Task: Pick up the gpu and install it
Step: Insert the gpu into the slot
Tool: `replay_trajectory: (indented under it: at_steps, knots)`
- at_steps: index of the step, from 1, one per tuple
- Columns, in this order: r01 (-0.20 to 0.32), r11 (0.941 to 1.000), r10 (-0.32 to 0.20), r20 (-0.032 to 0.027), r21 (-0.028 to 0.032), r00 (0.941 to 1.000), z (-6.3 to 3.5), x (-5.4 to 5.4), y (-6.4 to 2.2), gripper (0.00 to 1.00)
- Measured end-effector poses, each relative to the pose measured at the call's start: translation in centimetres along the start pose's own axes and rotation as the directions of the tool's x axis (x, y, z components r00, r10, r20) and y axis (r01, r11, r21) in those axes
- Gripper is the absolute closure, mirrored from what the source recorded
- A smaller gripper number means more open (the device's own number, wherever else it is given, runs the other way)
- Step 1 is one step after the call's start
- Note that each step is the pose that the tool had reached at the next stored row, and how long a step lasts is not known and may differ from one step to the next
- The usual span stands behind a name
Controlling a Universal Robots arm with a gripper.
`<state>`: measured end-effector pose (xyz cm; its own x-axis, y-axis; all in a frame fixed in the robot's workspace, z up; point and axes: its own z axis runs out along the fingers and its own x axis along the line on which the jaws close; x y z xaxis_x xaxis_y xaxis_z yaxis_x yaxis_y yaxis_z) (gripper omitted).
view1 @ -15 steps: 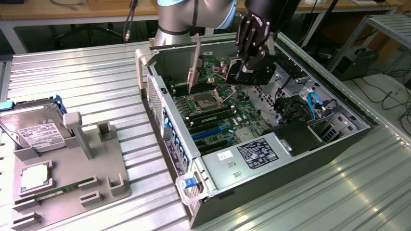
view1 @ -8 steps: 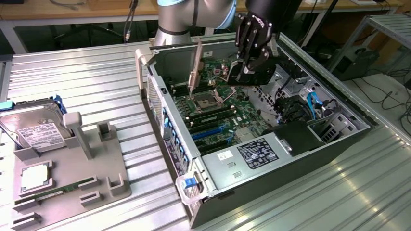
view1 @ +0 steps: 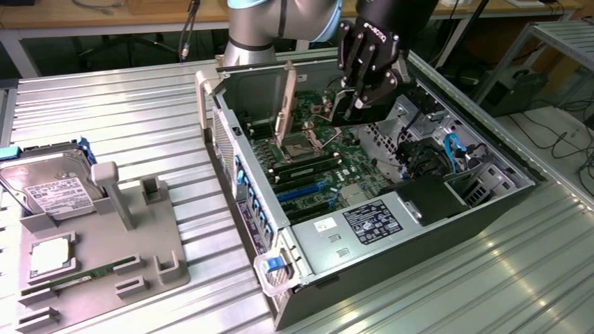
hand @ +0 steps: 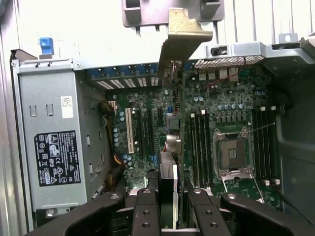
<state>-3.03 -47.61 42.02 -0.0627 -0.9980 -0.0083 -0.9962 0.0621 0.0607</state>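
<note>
Computer case (view1: 399,292) lying open on the desk (view1: 121,118), parts holder (view1: 139,243) well apart at the exterior view's left, hard drive (view1: 51,184) on it, gripper (view1: 365,96) above the case, gpu (hand: 170,147) edge-on in its grasp over the motherboard (hand: 142,142), power supply (view1: 371,223) inside the case's near end.

Lettering: white, on the black body of the tool (view1: 355,104), upper centre of the exterior view; reads ROBOTIQ. Black label (view1: 371,221) on the power supply (view1: 364,253) and white label (view1: 54,189) on the hard drive (view1: 19,174): print unreadable.
</note>
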Motion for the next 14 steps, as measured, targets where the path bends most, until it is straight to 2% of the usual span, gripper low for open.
replay_trajectory:
  at_steps: [5, 14]
  knots:
    - [0.044, 0.999, -0.044, -0.0027, -0.0004, 0.999, 0.01, 0.02, 0.0, 0.73]
    - [0.092, 0.9957, -0.092, -0.0056, -0.001, 0.9957, 0.04, 0.02, 0.0, 0.73]
